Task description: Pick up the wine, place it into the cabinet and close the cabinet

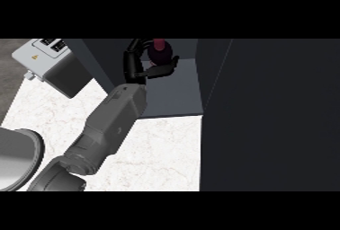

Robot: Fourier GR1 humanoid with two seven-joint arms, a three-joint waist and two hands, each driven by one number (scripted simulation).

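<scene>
The wine (159, 48), a dark red bottle, stands upright inside the open cabinet (174, 96), near the back of its grey shelf. My left hand (136, 67) reaches into the cabinet from the lower left and is shut on the wine. Its fingers curl round the bottle's left and far side, and the thumb lies across the near side. The hand hides only the lower part of the bottle. The cabinet door (279, 112) stands open, a large dark panel that fills the right of the view. My right hand does not show.
A grey toaster-like appliance (50, 63) sits at the back left of the white marble counter (166, 152). A grey round pot (16, 157) lies at the left edge. My left forearm (109, 126) crosses the counter diagonally.
</scene>
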